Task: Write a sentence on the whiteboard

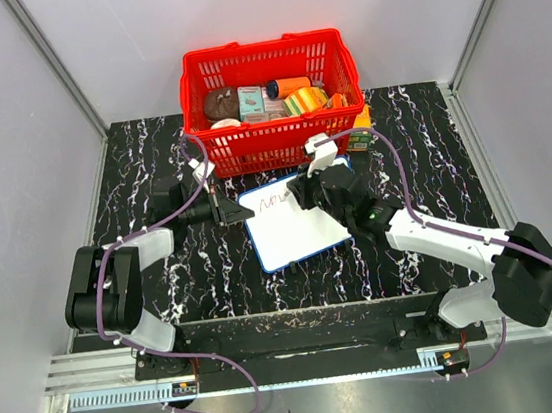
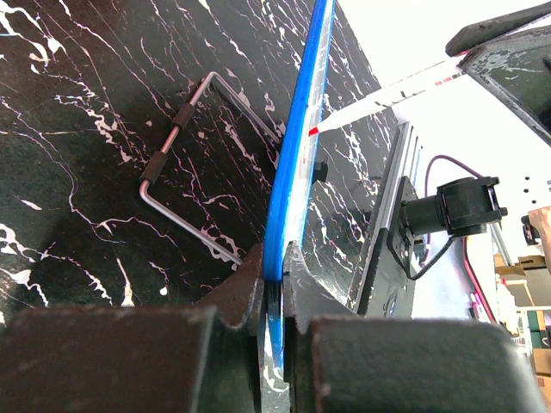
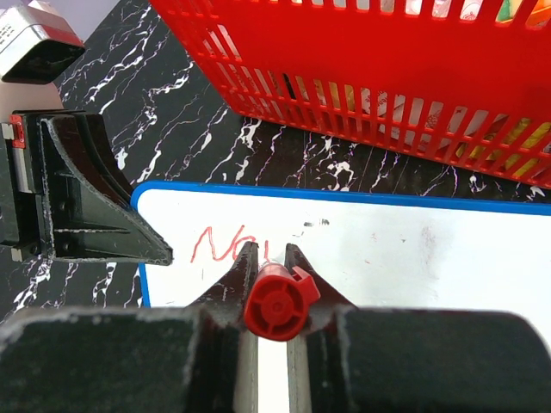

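The whiteboard (image 1: 294,226), white with a thin blue rim, stands propped at a slant on the black marble table in front of the red basket. My left gripper (image 2: 277,275) is shut on its blue left edge (image 2: 297,146). My right gripper (image 3: 270,258) is shut on a marker with a red end cap (image 3: 277,303), its tip down on the board (image 3: 413,258). A short red scrawl (image 3: 225,244) stands at the board's top left, also in the top view (image 1: 273,202). The marker's white barrel and red tip (image 2: 379,101) show in the left wrist view.
A red basket (image 1: 271,101) full of small packages stands just behind the board. A bent metal wire stand props the board up from behind. An orange-green box (image 1: 360,128) sits at the basket's right front corner. Grey walls close in both sides.
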### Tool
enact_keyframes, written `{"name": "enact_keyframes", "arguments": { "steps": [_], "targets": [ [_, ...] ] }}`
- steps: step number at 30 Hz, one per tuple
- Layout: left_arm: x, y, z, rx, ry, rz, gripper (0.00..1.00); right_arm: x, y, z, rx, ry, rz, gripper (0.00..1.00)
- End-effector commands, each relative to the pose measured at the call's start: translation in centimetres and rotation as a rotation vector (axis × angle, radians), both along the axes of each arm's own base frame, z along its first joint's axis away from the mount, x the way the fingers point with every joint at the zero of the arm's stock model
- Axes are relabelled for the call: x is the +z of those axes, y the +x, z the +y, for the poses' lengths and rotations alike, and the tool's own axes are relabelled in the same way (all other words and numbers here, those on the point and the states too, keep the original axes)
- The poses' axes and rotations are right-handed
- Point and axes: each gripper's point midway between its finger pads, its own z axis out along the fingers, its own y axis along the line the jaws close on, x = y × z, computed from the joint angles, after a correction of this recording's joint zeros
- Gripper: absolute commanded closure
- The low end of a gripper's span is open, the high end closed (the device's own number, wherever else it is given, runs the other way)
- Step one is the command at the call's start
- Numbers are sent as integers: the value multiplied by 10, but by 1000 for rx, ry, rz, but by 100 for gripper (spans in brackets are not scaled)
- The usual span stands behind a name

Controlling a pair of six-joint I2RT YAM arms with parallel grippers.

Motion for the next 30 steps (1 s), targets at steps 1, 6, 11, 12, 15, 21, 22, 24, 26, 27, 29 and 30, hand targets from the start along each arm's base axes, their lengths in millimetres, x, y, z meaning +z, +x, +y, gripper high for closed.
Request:
{"name": "enact_keyframes", "arguments": {
  "steps": [1,6,11,12,15,21,22,24,26,27,29,30],
  "targets": [
    [-17,15,6,56,90,-94,100,13,7,-12,-53,-17,-34,100],
    [-18,15,6,56,90,-91,100,23,13,-11,-64,-16,-56,100],
    [-18,15,6,56,90,-91,100,28,18,-12,-74,-23,-75,100],
    [-18,15,6,56,90,-91,100,31,20,-13,-78,-23,-82,100],
    [-18,15,6,55,90,-91,100,36,22,-14,-76,-14,-92,100],
    [-18,15,6,56,90,-91,100,37,24,-10,-68,-9,-89,100],
    [-18,14,5,55,91,-89,100,37,24,-10,-70,-9,-89,100],
    [-18,14,5,55,90,-91,100,35,23,-9,-62,-10,-86,100],
    [-18,15,6,55,90,-91,100,35,22,-10,-61,-10,-83,100],
    [-18,15,6,56,90,-91,100,32,21,-10,-56,-17,-76,100],
    [-17,15,6,56,90,-91,100,28,19,-10,-53,-16,-66,100],
    [-17,15,6,56,91,-92,100,25,18,-11,-52,-17,-60,100]
  ]
}}
